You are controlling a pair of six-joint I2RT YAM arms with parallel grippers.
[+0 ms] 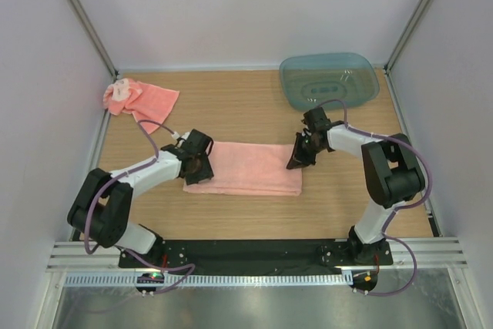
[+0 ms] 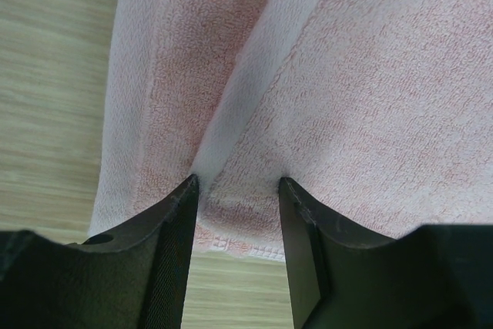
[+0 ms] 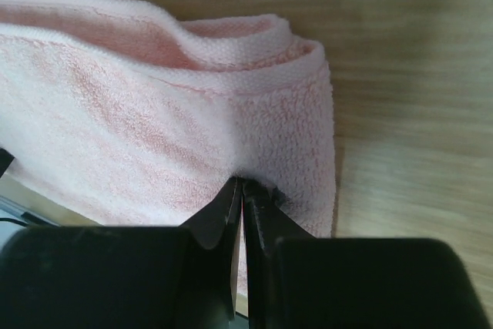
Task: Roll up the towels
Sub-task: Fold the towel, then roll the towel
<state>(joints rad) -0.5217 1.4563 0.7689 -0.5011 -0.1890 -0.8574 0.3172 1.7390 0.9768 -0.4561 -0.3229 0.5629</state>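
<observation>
Mid-table, the folded towel (image 1: 254, 169) lies flat. Left gripper (image 2: 235, 190) half-spread over its left end, right gripper (image 3: 240, 190) pinching the other. A thin pinch could slip.

Two arms share one build: chunky black joint housings linked by white tube segments. The left arm (image 1: 123, 190) and right arm (image 1: 385, 175) each rise from a black base bolted to a black plate (image 1: 254, 252) at the near edge of the surface, with small screw heads dotting that plate. A thin lilac-grey cable loops loosely along each arm from base to wrist. A small green light shows at the left base, an orange mark at the right. The left end effector (image 2: 235, 186) has two matte black fingers, wedge-shaped with bevelled inner faces. The right end effector (image 3: 240, 190) has the same black fingers, tapering to thin tips.
</observation>
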